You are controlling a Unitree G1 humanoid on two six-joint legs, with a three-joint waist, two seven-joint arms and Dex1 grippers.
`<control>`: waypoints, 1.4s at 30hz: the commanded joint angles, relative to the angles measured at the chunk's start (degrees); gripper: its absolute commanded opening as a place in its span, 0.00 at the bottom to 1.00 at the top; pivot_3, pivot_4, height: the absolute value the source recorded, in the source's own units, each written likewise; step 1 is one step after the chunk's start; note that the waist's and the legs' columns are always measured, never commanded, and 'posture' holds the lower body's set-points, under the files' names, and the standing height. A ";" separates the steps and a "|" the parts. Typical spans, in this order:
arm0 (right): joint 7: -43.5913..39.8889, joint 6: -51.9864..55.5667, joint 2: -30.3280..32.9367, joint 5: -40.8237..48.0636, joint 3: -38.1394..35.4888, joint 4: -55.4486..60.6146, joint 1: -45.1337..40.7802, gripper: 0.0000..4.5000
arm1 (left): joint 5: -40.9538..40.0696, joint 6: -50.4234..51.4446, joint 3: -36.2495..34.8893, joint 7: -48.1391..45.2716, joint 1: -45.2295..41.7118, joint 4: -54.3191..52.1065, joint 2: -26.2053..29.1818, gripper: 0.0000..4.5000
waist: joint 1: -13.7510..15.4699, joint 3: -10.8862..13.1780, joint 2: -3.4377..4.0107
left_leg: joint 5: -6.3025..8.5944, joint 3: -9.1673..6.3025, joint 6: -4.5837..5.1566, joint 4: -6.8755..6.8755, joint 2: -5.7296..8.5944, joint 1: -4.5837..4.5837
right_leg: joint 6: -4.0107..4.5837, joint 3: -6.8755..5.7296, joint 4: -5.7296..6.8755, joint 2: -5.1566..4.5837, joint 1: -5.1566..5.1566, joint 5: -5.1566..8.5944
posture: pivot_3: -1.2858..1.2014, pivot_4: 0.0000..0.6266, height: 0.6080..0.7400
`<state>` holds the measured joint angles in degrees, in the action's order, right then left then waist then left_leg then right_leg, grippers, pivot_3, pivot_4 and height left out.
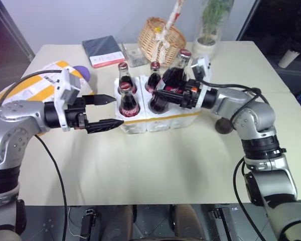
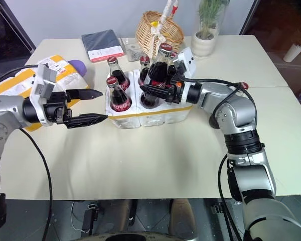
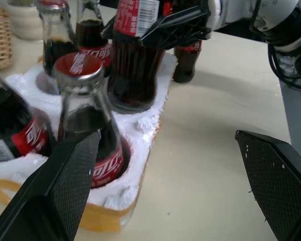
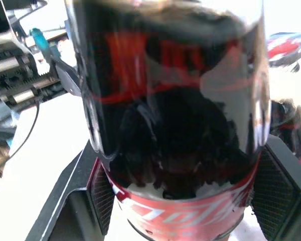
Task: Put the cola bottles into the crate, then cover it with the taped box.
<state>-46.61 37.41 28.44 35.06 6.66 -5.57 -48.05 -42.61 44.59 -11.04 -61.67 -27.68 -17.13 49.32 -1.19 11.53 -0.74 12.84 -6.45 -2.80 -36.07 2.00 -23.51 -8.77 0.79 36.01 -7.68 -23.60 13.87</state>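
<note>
Clamping small glass cola bottle with red cap and red label (image 1: 174, 74), right gripper (image 1: 166, 93) holds it at labelled waist, tilted, over white styrofoam crate with round wells and yellow top-edge band (image 1: 163, 120) at bench (image 1: 155, 160) centre. Other bottles already seated in wells. Left gripper (image 1: 106, 111) at crate's 9 o'clock, jaws wide, empty. Yellow-taped white foam box (image 1: 27, 85) at 10 o'clock. Judgement: glass rigid, smooth, breakable, bottom-heavy with liquid; waist grip sound, lower upright. Foam light, crumbly.
</note>
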 commanded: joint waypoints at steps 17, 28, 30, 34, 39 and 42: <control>4.51 8.28 -1.55 0.84 -11.59 15.25 6.70 0.99 | -0.57 -2.93 2.55 -0.49 -3.25 0.82 -0.36 1.00 | -0.48 -0.03 -0.04 | -0.06 -0.06 -0.10 0.05 0.01 0.02 | 0.02 0.01 0.07 0.00 0.01 -0.02 | 0.52 0.24 0.97; 13.19 26.92 15.60 32.88 -45.83 45.85 41.29 0.99 | 1.45 -5.04 5.63 -3.64 -6.13 4.69 -1.53 1.00 | 0.36 -0.06 -0.08 | -0.04 0.02 -0.07 -0.03 0.00 0.08 | 0.03 0.03 -0.05 -0.02 0.19 0.00 | 0.52 0.24 0.97; 14.07 26.05 16.74 30.70 -49.77 45.91 47.46 0.99 | 2.11 -5.67 6.72 -4.34 -7.42 5.87 -2.10 1.00 | 0.52 -0.07 -0.08 | -0.04 0.07 -0.07 -0.04 -0.02 0.12 | 0.04 0.06 -0.03 -0.01 0.19 0.00 | 0.52 0.24 0.97; 16.52 21.88 17.84 23.37 -52.02 42.16 53.34 0.99 | 3.43 -6.94 8.44 -5.76 -9.37 7.63 -3.03 1.00 | 0.46 -0.08 -0.09 | -0.04 0.08 -0.07 -0.08 -0.02 0.12 | 0.10 0.06 -0.06 -0.01 0.23 0.04 | 0.52 0.24 0.97; 19.38 16.30 16.34 16.61 -48.07 35.12 51.44 0.99 | 4.03 -7.50 9.23 -6.60 -11.02 8.67 -3.95 1.00 | 0.47 -0.08 -0.09 | -0.04 0.09 -0.07 -0.05 -0.02 0.12 | 0.07 0.06 -0.06 -0.01 0.22 0.03 | 0.52 0.24 0.97; 19.57 13.02 15.02 13.66 -43.79 32.41 49.29 0.99 | 4.11 -7.49 9.29 -6.75 -11.25 8.52 -4.26 1.00 | 0.41 -0.08 -0.09 | -0.04 0.08 -0.07 -0.04 -0.03 0.12 | 0.05 0.06 -0.06 0.00 0.21 0.01 | 0.52 0.24 0.97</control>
<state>-27.20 53.08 43.71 50.39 -38.57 27.26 2.40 -38.63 37.94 -0.98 -68.24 -37.98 -7.69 44.79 -0.78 11.45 -0.83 12.80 -6.37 -2.86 -36.11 1.98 -23.39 -8.72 0.85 35.95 -7.69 -23.39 13.88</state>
